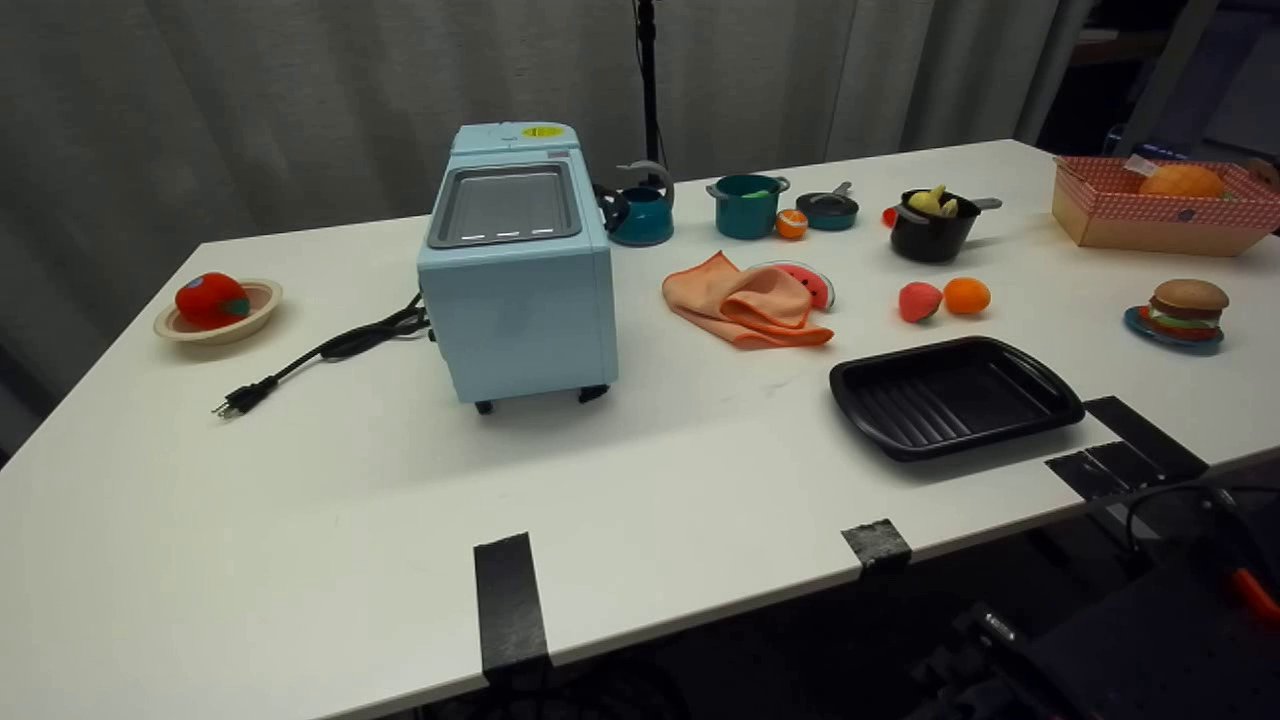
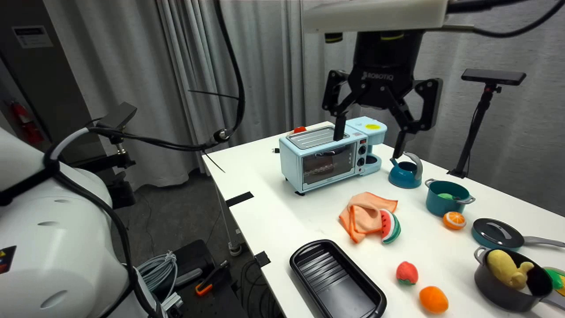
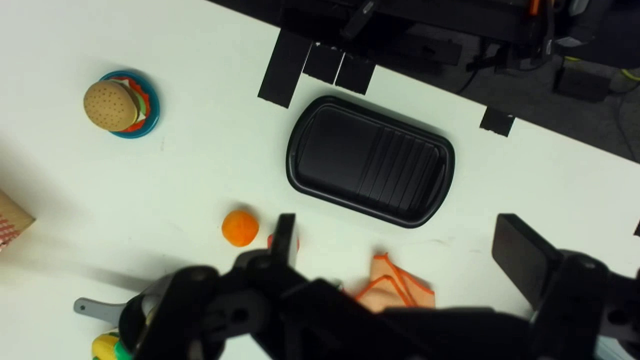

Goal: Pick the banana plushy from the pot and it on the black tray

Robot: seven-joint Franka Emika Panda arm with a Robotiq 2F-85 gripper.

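The pale yellow banana plushy (image 1: 932, 203) lies inside the black pot (image 1: 925, 240) and sticks up above its rim. Both also show in an exterior view, the plushy (image 2: 505, 266) leaning across the pot (image 2: 499, 289). In the wrist view the pot (image 3: 131, 320) is mostly hidden behind a finger. The black tray (image 1: 1000, 385) lies flat near the table's front edge and holds nothing; it also shows in the wrist view (image 3: 340, 145). My gripper (image 2: 369, 138) is wide open and empty, high above the table. In the wrist view its fingers (image 3: 396, 222) stand far apart.
A strawberry (image 1: 919, 301) and an orange (image 1: 967, 296) lie between pot and tray. An orange cloth (image 1: 745, 300) and watermelon slice (image 2: 389, 226) lie beside the blue toaster oven (image 2: 326, 163). A lidded pan (image 2: 496, 232), teal pot (image 2: 448, 198), burger (image 1: 1185, 310) and basket (image 1: 1150, 228) stand around.
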